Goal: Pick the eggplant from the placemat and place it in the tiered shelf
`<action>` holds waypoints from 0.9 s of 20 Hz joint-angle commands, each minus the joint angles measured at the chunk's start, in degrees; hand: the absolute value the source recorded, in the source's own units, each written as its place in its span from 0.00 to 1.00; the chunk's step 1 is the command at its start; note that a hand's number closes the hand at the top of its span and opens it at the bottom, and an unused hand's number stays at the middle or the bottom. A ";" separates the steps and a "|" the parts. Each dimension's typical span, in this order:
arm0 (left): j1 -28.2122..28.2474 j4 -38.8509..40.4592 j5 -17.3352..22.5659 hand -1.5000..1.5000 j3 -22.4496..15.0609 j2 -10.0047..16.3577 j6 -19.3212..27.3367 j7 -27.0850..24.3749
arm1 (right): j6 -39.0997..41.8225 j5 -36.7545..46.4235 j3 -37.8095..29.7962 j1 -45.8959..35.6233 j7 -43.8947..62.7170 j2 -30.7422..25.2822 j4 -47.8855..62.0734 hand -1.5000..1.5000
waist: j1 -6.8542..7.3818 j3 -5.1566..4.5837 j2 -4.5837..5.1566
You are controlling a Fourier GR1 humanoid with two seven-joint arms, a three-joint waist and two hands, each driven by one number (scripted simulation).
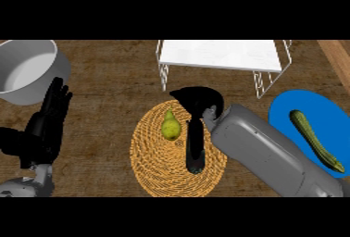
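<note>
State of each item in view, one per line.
eggplant: lying on placemat
pear: lying on placemat, beside eggplant
cucumber: lying on blue plate
tiered shelf: upright, without eggplant
pot: upright
left robot hand: open, resting at left
right robot hand: at eggplant's far end, grip unclear

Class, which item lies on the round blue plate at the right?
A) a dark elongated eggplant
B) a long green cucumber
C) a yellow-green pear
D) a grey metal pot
B: the long green cucumber lies on the round blue plate; the yellow-green pear and dark elongated eggplant lie on the woven straw placemat.
</note>
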 commanded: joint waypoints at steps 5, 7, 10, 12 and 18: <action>3.66 -1.73 -2.57 0.50 0.32 -2.13 -2.01 -1.33 | 0.59 9.30 -1.87 5.68 -2.89 3.49 3.02 0.00 | 0.17 0.01 0.04; 0.87 0.16 -3.65 0.50 0.71 -3.38 -2.22 -0.18 | 2.71 10.53 -4.76 6.32 -4.03 4.00 2.28 0.00 | -0.02 0.01 0.05; 1.33 1.12 -0.60 0.50 4.97 -1.31 -5.95 -0.67 | 4.07 12.91 -4.43 9.25 -7.69 2.25 3.34 0.00 | 0.01 0.01 0.07; -0.13 2.39 -2.34 0.50 3.80 -3.43 -5.27 -0.95 | 2.83 15.70 -2.20 13.94 -5.75 4.18 -0.94 0.00 | -0.25 0.01 0.01; -0.30 0.28 -5.45 0.50 3.88 -5.42 -4.25 1.44 | 3.49 20.88 -7.47 13.51 -14.06 4.16 4.66 0.00 | -0.08 0.02 0.05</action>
